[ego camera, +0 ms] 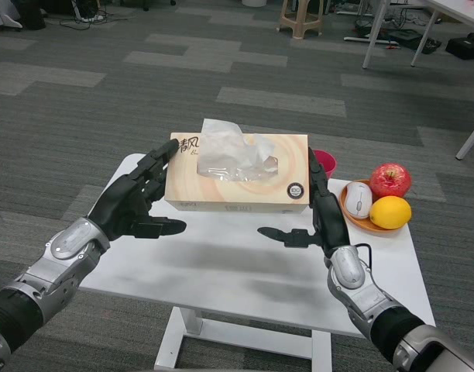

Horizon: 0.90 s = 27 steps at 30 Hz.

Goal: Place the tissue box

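In the head view, the tissue box [237, 172] sits mid-frame above the white desk [221, 263], pressed between the left hand [136, 200] and right hand [321, 208] (fingers flat against its ends). A plate [359, 219] of fruit lies at right.

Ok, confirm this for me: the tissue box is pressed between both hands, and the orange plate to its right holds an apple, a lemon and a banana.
No banana. In the head view the plate holds an apple, a lemon and a white computer mouse. The rest stands: the tissue box sits between the left hand and right hand.
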Motion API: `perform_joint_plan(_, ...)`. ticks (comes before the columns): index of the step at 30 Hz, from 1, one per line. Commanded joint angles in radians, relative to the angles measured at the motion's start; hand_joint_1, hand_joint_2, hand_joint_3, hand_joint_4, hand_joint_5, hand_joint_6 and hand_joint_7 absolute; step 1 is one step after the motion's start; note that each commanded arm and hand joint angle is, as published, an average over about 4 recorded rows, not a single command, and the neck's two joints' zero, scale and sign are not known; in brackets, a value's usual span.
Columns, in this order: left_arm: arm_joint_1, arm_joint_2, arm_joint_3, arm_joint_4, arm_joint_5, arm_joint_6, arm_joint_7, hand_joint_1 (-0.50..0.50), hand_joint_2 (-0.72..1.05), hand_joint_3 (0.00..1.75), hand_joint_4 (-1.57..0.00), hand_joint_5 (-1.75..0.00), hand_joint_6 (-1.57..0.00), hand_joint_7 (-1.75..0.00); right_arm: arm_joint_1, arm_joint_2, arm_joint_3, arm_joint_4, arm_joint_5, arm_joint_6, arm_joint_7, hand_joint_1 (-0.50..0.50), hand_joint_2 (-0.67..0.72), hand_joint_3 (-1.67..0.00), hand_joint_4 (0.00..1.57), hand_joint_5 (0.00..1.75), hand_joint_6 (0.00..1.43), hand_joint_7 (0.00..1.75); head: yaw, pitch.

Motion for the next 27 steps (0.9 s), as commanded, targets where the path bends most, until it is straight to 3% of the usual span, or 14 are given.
perform_joint_plan(1,-0.013,-0.046,-0.042,-0.062,0.026,-0.009,-0.055,0.5,0.96,0.09,0.0,0.0,0.0,-0.02,-0.012,0.045,0.034,-0.051,-0.033,-0.028,0.045,-0.21,-0.41,-0.4,0.17,0.29,0.0,0.07,0.0,0.0)
perform_joint_plan(12,-0.013,-0.043,-0.056,-0.06,0.022,-0.007,-0.056,0.5,0.96,0.09,0.0,0.0,0.0,0.0,-0.005,0.04,0.037,-0.064,-0.033,-0.028,0.045,-0.21,-0.41,-0.4,0.16,0.29,0.0,0.07,0.002,-0.004)
perform_joint_plan(27,-0.014,-0.021,-0.124,-0.035,-0.007,0.004,-0.056,0.5,0.96,0.09,0.0,0.0,0.0,0.0,0.077,0.02,0.038,-0.087,-0.033,-0.026,0.046,-0.17,-0.41,-0.4,0.13,0.29,0.0,0.07,-0.001,-0.012)
